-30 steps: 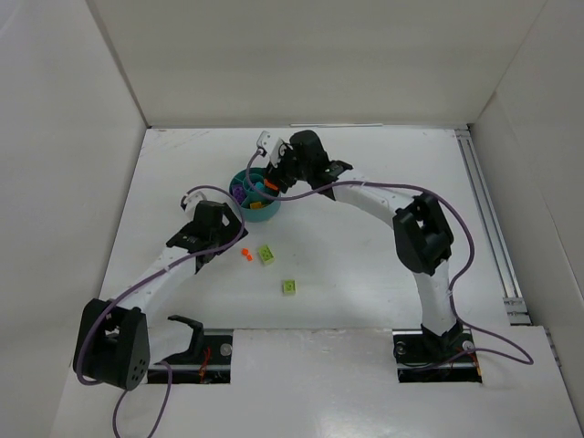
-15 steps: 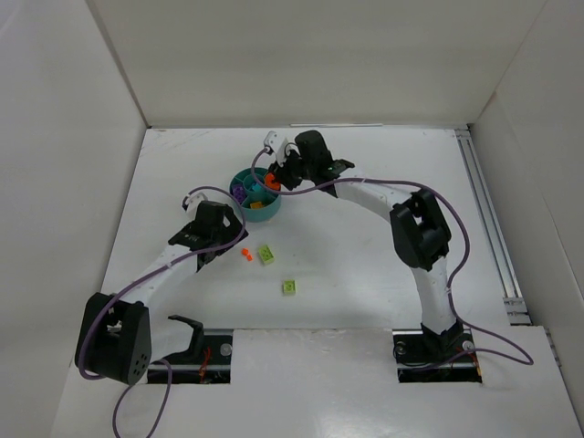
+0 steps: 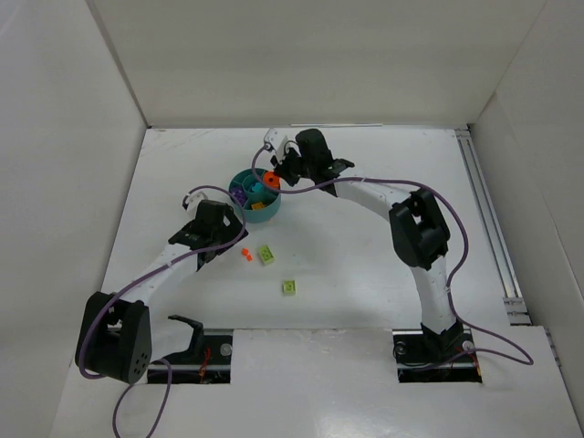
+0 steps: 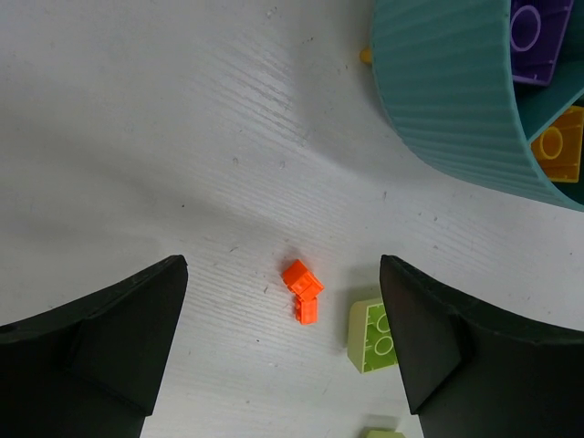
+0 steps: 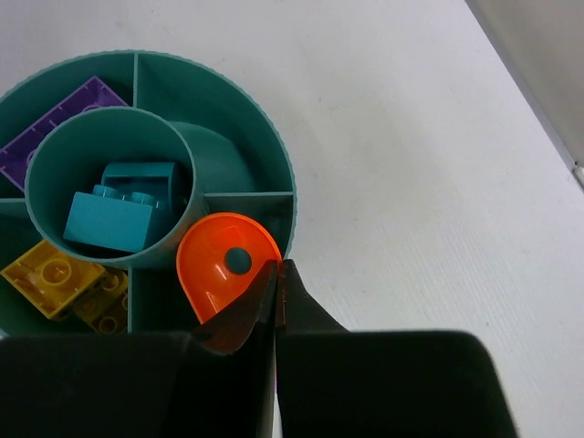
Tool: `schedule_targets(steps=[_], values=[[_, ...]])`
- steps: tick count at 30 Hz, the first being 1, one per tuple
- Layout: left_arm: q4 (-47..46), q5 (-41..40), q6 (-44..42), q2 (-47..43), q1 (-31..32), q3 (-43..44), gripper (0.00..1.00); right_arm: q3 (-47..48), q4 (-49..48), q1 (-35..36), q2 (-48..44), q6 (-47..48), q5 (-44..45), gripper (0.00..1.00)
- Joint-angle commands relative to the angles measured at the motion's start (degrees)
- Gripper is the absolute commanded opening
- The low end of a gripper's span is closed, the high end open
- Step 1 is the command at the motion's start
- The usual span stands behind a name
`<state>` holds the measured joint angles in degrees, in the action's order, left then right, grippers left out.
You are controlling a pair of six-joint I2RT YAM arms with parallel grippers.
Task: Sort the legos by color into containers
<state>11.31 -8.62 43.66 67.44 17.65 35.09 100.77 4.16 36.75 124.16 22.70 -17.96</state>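
My right gripper is shut with nothing between its jaws, its tips at the back right rim of the teal dish. A rounded orange-red piece lies in a wedge compartment beside those tips. Teal bricks fill the central well, yellow bricks and a purple brick sit in other wedges. My left gripper hangs open over a tiny orange lego on the table, with a lime green brick by its right finger. From above, the dish sits between both grippers.
A second lime green brick lies nearer the arm bases, apart from the first lime brick. White walls close the table on the left, back and right. A rail runs along the right edge.
The right jaws have gone from open to shut, and the orange-red piece now lies free in the dish. The left arm has hardly moved.
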Motion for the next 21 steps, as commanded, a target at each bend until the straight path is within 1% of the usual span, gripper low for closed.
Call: schedule_targets(steps=[1, 6, 10, 13, 14, 17, 21], values=[[-1.03, -0.78, -0.77, -0.12, 0.19, 2.35, 0.83, -0.74, -2.93, -0.01, -1.38, -0.55, -2.26, 0.00], [-1.03, -0.78, -0.77, -0.12, 0.19, 2.35, 0.82, -1.98, -4.08, -0.01, -3.22, -0.55, -2.26, 0.00], [-1.03, -0.78, -0.77, -0.12, 0.19, 2.35, 0.82, -4.44, -7.41, -0.01, -6.20, -0.55, -0.15, 0.00], [-1.03, -0.78, -0.77, -0.12, 0.19, 2.35, 0.82, -6.72, -9.61, -0.01, -8.48, -2.47, 0.99, 0.00], [-1.03, -0.78, -0.77, -0.12, 0.19, 2.35, 0.82, -7.25, -9.61, -0.01, -9.10, -3.09, 3.25, 0.00], [-1.64, -0.78, -0.77, -0.12, 0.19, 2.35, 0.82, -7.96, -10.23, -0.01, -10.34, -3.80, 5.99, 0.00], [-1.64, -0.78, -0.77, 0.41, 0.19, 2.35, 0.82, -8.49, -10.23, -0.01, -10.34, -4.33, 6.53, 0.00]])
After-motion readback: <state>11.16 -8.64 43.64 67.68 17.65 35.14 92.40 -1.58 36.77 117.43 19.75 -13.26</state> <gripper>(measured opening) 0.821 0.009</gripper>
